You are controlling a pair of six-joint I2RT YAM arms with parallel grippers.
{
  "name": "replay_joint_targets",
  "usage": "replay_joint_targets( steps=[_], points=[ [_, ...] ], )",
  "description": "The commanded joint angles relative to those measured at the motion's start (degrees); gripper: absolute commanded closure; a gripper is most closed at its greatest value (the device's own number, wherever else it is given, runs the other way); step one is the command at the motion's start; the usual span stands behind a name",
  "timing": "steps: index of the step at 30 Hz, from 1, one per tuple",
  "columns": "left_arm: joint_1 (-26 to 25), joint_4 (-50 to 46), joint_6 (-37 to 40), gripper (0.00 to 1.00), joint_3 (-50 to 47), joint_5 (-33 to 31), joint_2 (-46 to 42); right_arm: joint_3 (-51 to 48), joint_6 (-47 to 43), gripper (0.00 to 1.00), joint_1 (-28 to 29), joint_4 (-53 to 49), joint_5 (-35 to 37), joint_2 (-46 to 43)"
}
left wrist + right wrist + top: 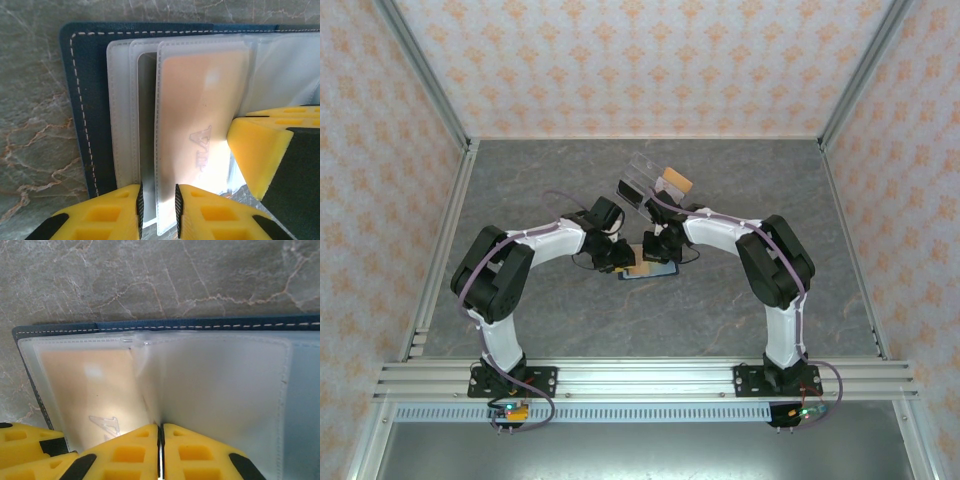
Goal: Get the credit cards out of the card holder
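Marbled table (570,320) under card holder (658,270) (floral walls (620,60))

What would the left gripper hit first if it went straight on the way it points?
Probably the clear sleeve over the orange-tan card in the card holder: its edge lies between the fingers of the left gripper, though depth is unclear.

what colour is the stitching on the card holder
The stitching is white on the navy card holder; the left wrist view shows it best.

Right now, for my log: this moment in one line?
left tool ajar astride sleeve | right tool shut beside card | card in sleeve
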Motion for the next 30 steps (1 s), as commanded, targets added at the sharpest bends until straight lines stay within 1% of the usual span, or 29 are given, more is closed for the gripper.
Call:
replay_joint_targets(
  steps=[1,6,11,17,20,24,28,30],
  points=[
    [-0.58,6.0,-1.26,0.75,-0.36,3.88,1.0,-2.48,0.13,0.9,-0.15,-1.22,4.57,3.56],
    [-0.6,6.37,-1.59,0.77,-0.24,3.73,0.54,-2.5,0.06,0.9,-0.14,-1.21,4.55,3.4],
    [-0.55,4.86,-0.91,0.79,0.14,2.12,-0.28,-2.58,0.01,0.9,-0.13,-1.21,4.52,3.38],
    [-0.52,4.15,-0.33,0.8,0.23,1.94,-1.43,-2.47,0.01,0.91,-0.15,-1.26,4.61,3.19],
    [-0.55,1.19,0.59,0.8,1.0,-0.63,-1.87,-2.52,0.06,0.91,-0.15,-1.3,4.72,3.22],
    [-0.5,-2.95,1.42,0.76,1.74,-5.2,-2.97,-2.48,0.05,0.9,-0.15,-1.63,5.29,3.31],
    [-0.51,-1.56,0.91,0.73,1.03,-3.62,-4.17,-2.37,0.05,0.91,-0.15,-2.26,6.3,3.5],
    [-0.52,-0.26,0.69,0.76,0.68,-2.45,-4.34,-2.21,0.05,0.91,-0.15,-2.36,6.42,3.66]
  ],
)
